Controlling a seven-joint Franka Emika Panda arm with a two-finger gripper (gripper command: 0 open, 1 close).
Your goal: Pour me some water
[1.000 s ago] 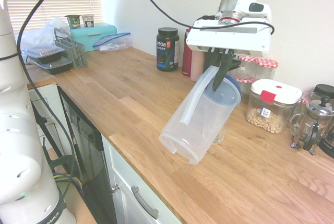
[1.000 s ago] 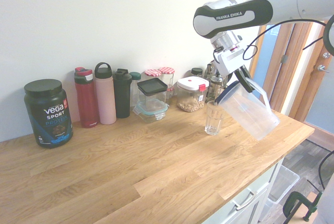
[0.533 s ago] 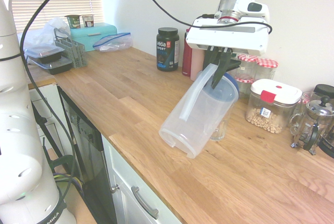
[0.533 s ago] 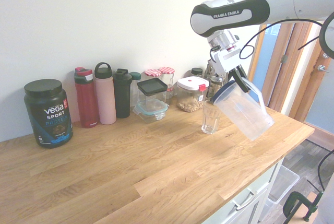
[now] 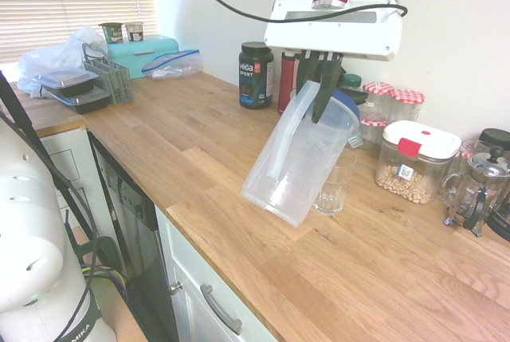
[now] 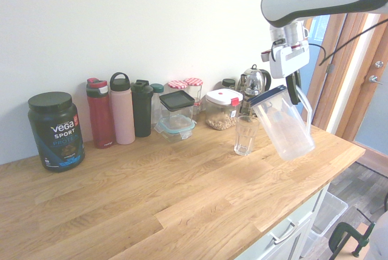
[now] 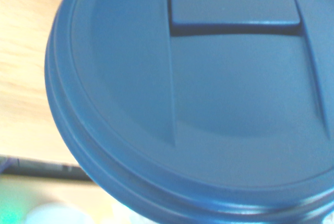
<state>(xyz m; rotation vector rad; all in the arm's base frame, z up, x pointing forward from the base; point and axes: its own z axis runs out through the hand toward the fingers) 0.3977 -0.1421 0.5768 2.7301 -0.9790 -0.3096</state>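
On a kitchen worktop (image 6: 182, 199) of warm, oiled oak staves, a row of containers lines the back edge against the wall: a squat black protein tub (image 6: 54, 131) near the left end; a red flask (image 6: 100, 113), a matt pink bottle (image 6: 122, 110) and a black shaker (image 6: 142, 108) standing close together; a square glass box with a dark lid (image 6: 177, 113); a clear canister of nuts (image 6: 223, 109) under a white clip lid; a chrome coffee press (image 6: 253, 82) behind it; further right, well forward of that row, stands a ribbed clear drinking glass (image 6: 245, 135), upright and, as far as can be seen, empty; just beside and above it hangs the pitcher (image 6: 284, 124), a tall, thin-walled translucent plastic jug with a round blue lid (image 7: 198, 93), tilted with its lid end towards the glass and its base swung out over the worktop; the gripper (image 6: 291, 88) is clamped tight on the top of the pitcher's looped handle, just under the lid; the jug looks empty or nearly so, hence light, yet its smooth plastic is likely slippery and its walls would flex if squeezed, so the stiff handle seems the sound place to hold it; the glass, by contrast, looks brittle and easily tipped by a knock from the spout.
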